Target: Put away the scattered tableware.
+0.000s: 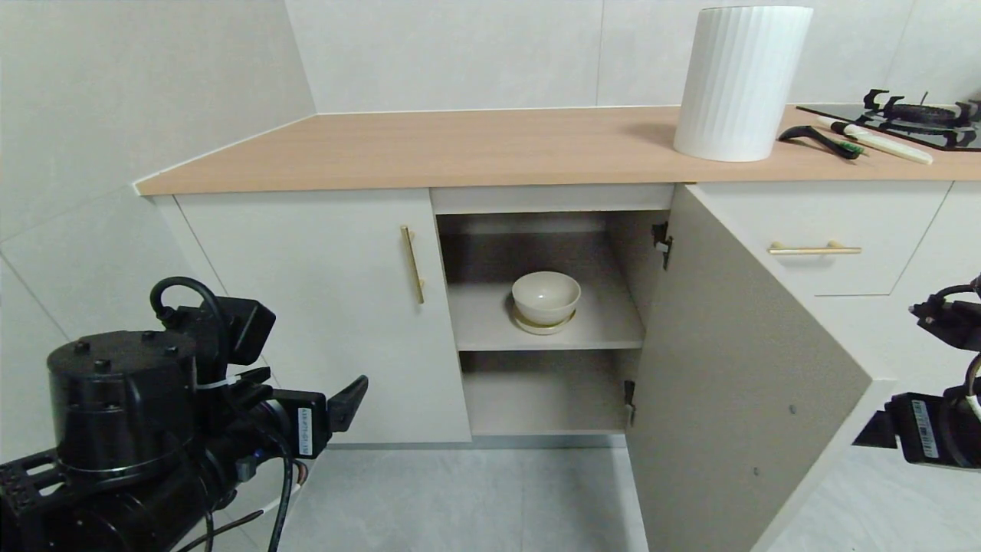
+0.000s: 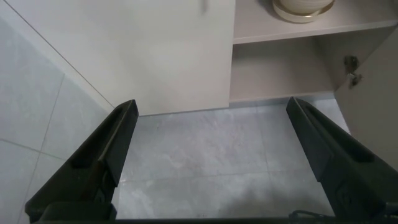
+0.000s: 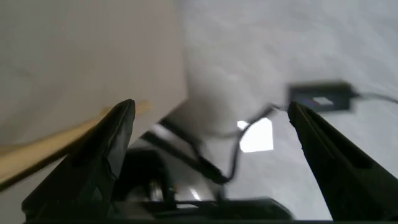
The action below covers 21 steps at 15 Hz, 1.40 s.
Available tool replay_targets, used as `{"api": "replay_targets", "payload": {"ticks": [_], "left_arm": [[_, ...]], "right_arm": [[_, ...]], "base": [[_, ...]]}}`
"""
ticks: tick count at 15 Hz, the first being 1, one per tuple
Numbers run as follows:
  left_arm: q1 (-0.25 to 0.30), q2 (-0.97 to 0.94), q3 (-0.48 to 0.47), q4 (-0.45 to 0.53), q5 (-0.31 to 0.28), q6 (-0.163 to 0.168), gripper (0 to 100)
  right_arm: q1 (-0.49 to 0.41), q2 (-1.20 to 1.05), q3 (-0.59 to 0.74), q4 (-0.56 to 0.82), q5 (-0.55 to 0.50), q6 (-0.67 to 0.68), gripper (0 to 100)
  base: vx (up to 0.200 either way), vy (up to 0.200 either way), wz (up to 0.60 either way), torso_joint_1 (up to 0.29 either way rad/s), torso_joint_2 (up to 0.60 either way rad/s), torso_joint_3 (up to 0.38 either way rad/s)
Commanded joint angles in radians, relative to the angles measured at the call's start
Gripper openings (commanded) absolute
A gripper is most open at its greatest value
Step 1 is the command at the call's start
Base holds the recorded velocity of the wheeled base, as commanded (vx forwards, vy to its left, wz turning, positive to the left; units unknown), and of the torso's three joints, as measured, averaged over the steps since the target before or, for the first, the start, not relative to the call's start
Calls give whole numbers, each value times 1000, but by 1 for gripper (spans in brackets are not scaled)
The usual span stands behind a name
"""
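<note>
Bowl on plate — upper shelf (door open)

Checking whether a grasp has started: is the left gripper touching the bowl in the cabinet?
Apart. The left wrist view shows the left gripper open over bare floor, with the bowl well beyond on the cabinet shelf.
</note>
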Motion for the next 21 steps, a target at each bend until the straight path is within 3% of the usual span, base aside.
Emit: {"api": "replay_targets", "payload": {"ticks": [1, 5, 8, 13, 18, 21], "left_arm": [[0, -1, 0, -1, 1, 0, 100], [0, 1, 0, -1, 1, 0, 100], [0, -5, 0, -2, 1, 0, 100], [-1, -10, 0, -2, 1, 0, 100], [-8, -7, 2, 1, 1, 0, 100], [-9, -8, 12, 2, 2, 3, 100]], "right_arm": [[73, 6, 35, -56, 36, 15, 100], [184, 38, 173, -339, 108, 43, 100], [267, 164, 257, -655, 114, 116, 100], [273, 356, 332, -991, 114, 196, 100], [273, 425, 344, -1205, 105, 276, 100], [273, 426, 344, -1214, 103, 277, 100]], "base": [[0, 0, 0, 0, 0, 0], [0, 0, 0, 0, 0, 0], [0, 0, 0, 0, 0, 0], [0, 0, 0, 0, 0, 0], [0, 0, 0, 0, 0, 0], [0, 0, 0, 0, 0, 0]]}}
